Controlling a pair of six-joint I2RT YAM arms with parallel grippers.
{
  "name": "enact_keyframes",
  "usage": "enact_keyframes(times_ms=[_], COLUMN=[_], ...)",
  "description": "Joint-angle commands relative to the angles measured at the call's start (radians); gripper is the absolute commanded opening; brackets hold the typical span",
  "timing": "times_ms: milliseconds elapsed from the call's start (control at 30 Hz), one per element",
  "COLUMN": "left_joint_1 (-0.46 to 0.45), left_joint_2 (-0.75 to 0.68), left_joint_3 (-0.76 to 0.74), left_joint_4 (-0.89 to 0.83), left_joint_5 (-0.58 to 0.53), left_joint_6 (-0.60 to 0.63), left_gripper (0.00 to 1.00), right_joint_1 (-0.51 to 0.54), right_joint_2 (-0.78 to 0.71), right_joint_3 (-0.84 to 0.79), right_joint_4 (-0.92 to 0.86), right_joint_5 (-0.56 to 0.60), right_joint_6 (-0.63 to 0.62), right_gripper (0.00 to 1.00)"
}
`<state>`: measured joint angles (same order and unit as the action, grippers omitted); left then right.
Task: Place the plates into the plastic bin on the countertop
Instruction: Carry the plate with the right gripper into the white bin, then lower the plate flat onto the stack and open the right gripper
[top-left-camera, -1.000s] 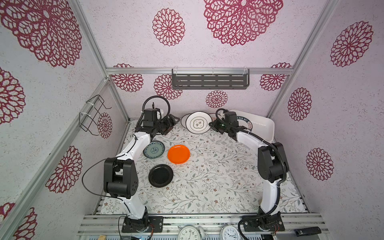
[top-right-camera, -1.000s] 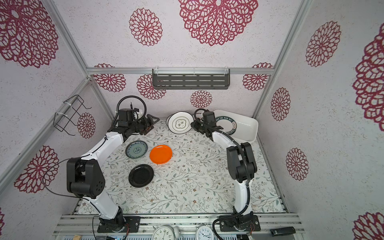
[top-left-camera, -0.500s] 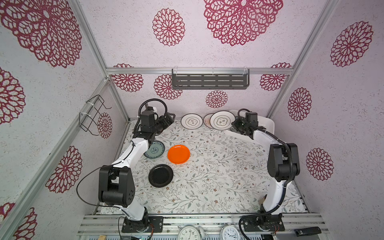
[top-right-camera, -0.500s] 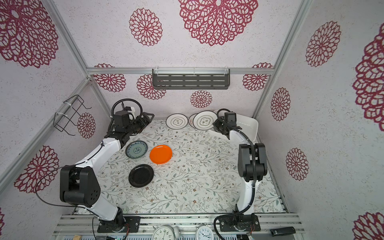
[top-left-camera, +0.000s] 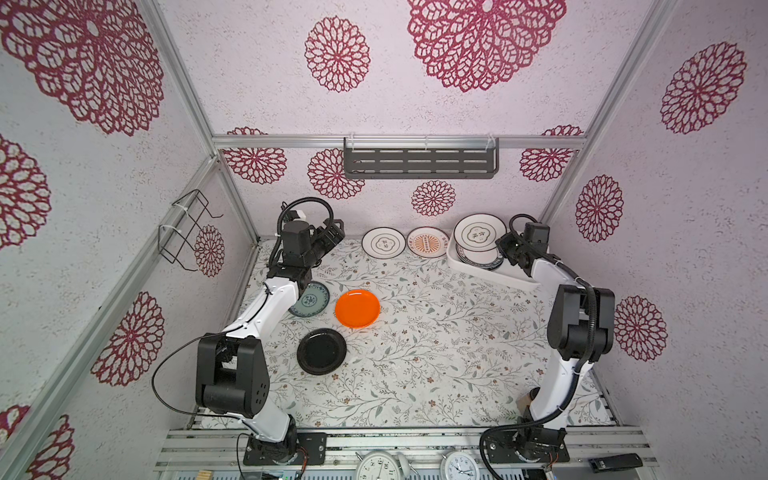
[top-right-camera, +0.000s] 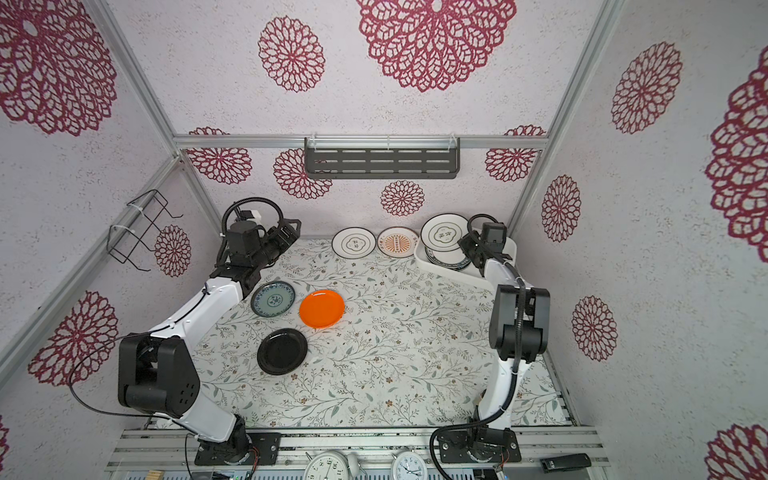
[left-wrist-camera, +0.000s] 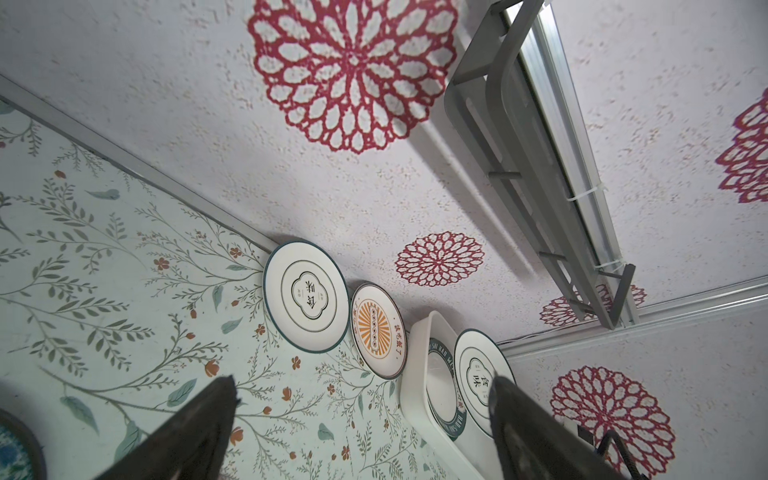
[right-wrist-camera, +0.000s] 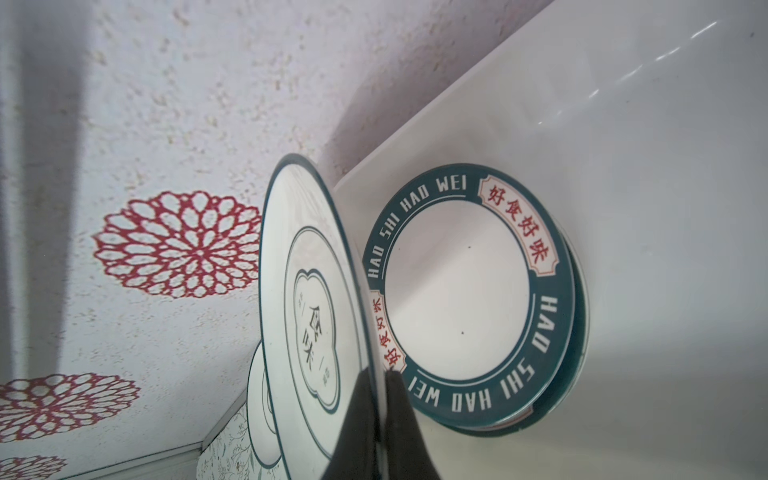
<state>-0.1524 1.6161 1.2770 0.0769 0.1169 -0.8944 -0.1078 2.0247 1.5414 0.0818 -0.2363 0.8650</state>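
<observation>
Right fingers (right-wrist-camera: 359, 424) pinched on rim of ringed plate (top-left-camera: 480, 235), plate tilted over white bin (top-left-camera: 482, 274) at upper right, green-rimmed plates (right-wrist-camera: 457, 299) stacked inside bin, left fingers (left-wrist-camera: 199, 424) spread wide and empty above worktop (top-left-camera: 436, 353), teal plate (top-left-camera: 311, 300), orange plate (top-left-camera: 357, 308), black plate (top-left-camera: 321, 351) left of centre.

**Fig.: twin bench arms, white links w/ black joints.**
Left arm (top-left-camera: 266, 309) & right arm (top-left-camera: 548, 270): glossy white tube links btwn boxy matte-black joint housings (top-left-camera: 230, 376), with small pale holes dotting the housing's side. A black ribbed cable (top-left-camera: 307, 200) loops at each wrist, and a thin black cord (top-left-camera: 153, 374) arcs off the left elbow. Black base plates (top-left-camera: 316, 446) w/ screws. Left hand (left-wrist-camera: 363, 380) & right hand (right-wrist-camera: 377, 376): dark tapering fingers (left-wrist-camera: 199, 424).
</observation>
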Motion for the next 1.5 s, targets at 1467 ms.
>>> enact_keyframes(times_ms=[1467], left_joint_1=[-0.074], left_joint_2=[-0.15], left_joint_3=[-0.008], left_joint_4=[-0.157], left_joint_5=[-0.372], left_joint_6=[0.097], left_gripper=[0.97], right_joint_1=[-0.056], right_joint_2=[0.258], right_joint_3=[0.275], right_joint_4=[-0.117], right_joint_5=[-0.106], right_joint_6=[-0.12], right_gripper=[0.13])
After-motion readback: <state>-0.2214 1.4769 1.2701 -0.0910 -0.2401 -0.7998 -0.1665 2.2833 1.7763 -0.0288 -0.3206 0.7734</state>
